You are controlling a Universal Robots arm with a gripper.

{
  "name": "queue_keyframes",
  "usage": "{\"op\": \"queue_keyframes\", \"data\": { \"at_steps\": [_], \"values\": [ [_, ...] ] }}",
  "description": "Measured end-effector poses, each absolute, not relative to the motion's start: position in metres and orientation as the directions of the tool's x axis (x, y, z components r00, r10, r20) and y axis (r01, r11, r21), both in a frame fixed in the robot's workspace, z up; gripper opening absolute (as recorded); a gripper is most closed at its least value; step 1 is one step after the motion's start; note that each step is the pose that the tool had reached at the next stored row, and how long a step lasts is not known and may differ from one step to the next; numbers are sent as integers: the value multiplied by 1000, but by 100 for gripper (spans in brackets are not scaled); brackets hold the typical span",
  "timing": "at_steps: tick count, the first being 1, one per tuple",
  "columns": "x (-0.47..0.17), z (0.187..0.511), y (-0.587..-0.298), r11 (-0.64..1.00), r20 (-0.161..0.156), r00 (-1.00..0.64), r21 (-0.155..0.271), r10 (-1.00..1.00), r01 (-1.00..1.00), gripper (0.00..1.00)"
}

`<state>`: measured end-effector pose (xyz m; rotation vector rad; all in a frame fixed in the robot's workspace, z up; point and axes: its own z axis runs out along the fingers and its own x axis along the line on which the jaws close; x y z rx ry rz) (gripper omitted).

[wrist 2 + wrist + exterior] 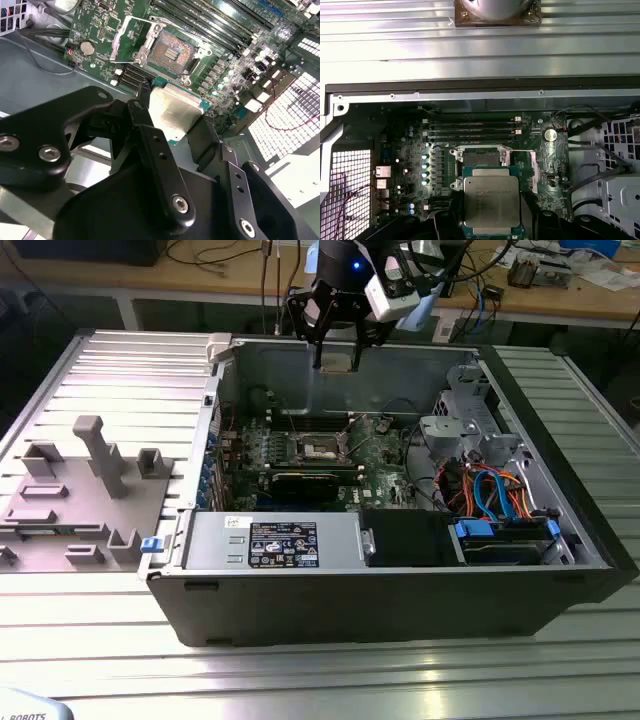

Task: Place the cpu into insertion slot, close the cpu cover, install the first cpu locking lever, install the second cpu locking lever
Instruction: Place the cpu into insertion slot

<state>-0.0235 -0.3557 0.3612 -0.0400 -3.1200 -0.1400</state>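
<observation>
Holds chip (491,200) pinched by its sides in gripper (338,359), well above open socket (481,158); best kept level, squared to rim.

Exterior view overlooks the open case (350,590) from afar; both wrist views face its motherboard (100,20) (405,155) closely.

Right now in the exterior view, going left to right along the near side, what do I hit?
Grey fixture tray → grey labelled power-supply box → black cover panel → blue drive caddy.
</observation>
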Motion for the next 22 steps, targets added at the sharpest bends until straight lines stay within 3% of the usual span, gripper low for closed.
{"op": "queue_keyframes", "data": {
  "at_steps": [22],
  "values": [
    [-28, 359, -357, 996, 19, -1000, 90, 25, 26, 54]
  ]
}}
